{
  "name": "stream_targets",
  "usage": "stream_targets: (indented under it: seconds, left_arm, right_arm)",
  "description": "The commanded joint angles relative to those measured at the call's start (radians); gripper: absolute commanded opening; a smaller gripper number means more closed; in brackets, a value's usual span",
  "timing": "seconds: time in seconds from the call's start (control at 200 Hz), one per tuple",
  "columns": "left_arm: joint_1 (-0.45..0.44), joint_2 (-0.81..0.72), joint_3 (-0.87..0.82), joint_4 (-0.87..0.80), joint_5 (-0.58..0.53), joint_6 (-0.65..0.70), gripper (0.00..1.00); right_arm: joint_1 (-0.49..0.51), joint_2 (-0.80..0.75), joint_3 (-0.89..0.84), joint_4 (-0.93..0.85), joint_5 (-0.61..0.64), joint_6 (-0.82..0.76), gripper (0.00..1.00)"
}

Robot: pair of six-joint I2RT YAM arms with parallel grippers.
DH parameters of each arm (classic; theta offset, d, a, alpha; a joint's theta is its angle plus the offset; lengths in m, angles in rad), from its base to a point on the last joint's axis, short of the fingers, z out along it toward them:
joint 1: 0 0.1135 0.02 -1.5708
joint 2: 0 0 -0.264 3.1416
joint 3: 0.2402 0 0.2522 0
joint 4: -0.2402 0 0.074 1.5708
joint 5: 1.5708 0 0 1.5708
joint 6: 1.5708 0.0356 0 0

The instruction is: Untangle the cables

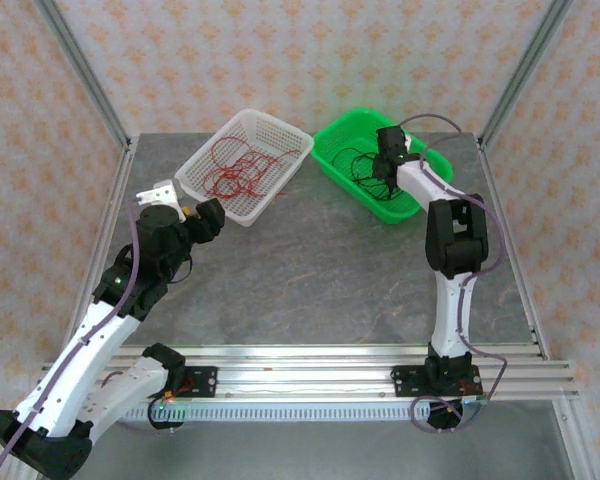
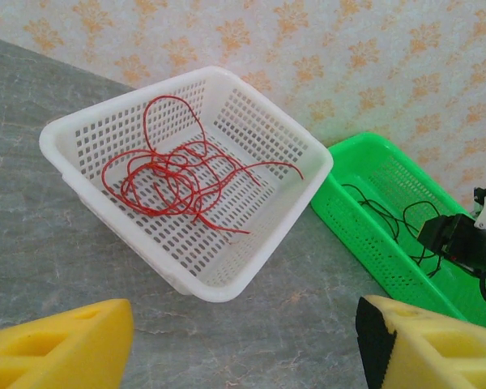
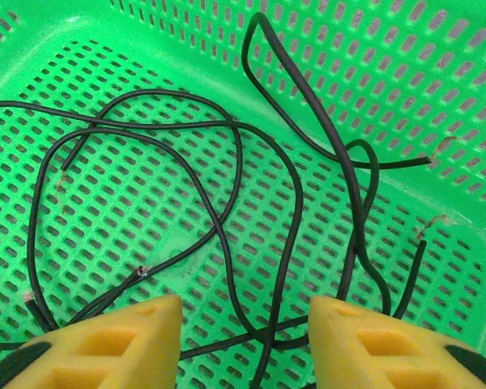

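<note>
Thin red cables (image 1: 242, 172) lie curled in a white basket (image 1: 280, 128); from the left wrist the red cables (image 2: 170, 170) loop over the floor of the white basket (image 2: 251, 267). My left gripper (image 1: 162, 192) hovers open over the table just short of that basket, its yellow fingers (image 2: 65, 344) wide apart and nothing between them. Black cables (image 3: 227, 162) sprawl across the floor of the green basket (image 3: 389, 49). My right gripper (image 3: 245, 340) is down inside the green basket (image 1: 330, 130), open, with black strands lying loose beneath the gap.
The two baskets sit side by side at the back of the grey table (image 1: 310, 260). Metal frame posts (image 1: 90, 90) and patterned walls close in the back and sides. A rail (image 1: 310, 365) runs along the near edge.
</note>
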Motion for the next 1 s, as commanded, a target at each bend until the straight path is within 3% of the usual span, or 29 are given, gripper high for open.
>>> stream_targets:
  seconds: [0.0, 0.225, 0.42, 0.561, 0.611, 0.711, 0.801, 0.871, 0.996]
  left_arm:
    - [-0.007, -0.018, -0.005, 0.007, -0.021, -0.002, 0.74]
    - [-0.007, -0.025, -0.026, 0.045, -0.121, 0.053, 0.77]
    - [-0.006, -0.056, -0.111, 0.218, -0.238, 0.144, 0.82]
    - [-0.004, -0.109, -0.242, 0.452, -0.4, 0.179, 0.9]
    - [-0.002, -0.111, -0.295, 0.539, -0.493, 0.192, 0.99]
    - [0.002, -0.095, -0.437, 0.799, -0.667, 0.283, 0.99]
    - [0.013, -0.064, -0.633, 1.165, -0.702, 0.464, 0.99]
    - [0.033, -0.009, -0.76, 1.43, -0.714, 0.53, 0.99]
    - [0.11, 0.163, -0.845, 1.588, -0.656, 0.512, 0.99]
  right_arm:
    - [0.0, -0.083, 0.034, -0.033, 0.021, 0.002, 0.48]
    - [-0.001, -0.195, -0.027, -0.015, -0.001, -0.001, 0.73]
    - [-0.001, -0.383, -0.197, 0.074, -0.01, -0.014, 0.91]
    - [0.0, -0.587, -0.427, 0.236, -0.004, -0.045, 0.97]
    - [0.0, -0.67, -0.521, 0.308, 0.009, -0.056, 0.99]
    - [-0.001, -0.839, -0.738, 0.487, 0.033, -0.067, 1.0]
    - [-0.001, -0.962, -0.94, 0.683, 0.045, -0.083, 1.0]
    - [-0.001, -1.048, -1.081, 0.835, 0.062, -0.097, 0.99]
    - [-0.001, -1.113, -1.231, 0.978, 0.085, -0.138, 1.0]
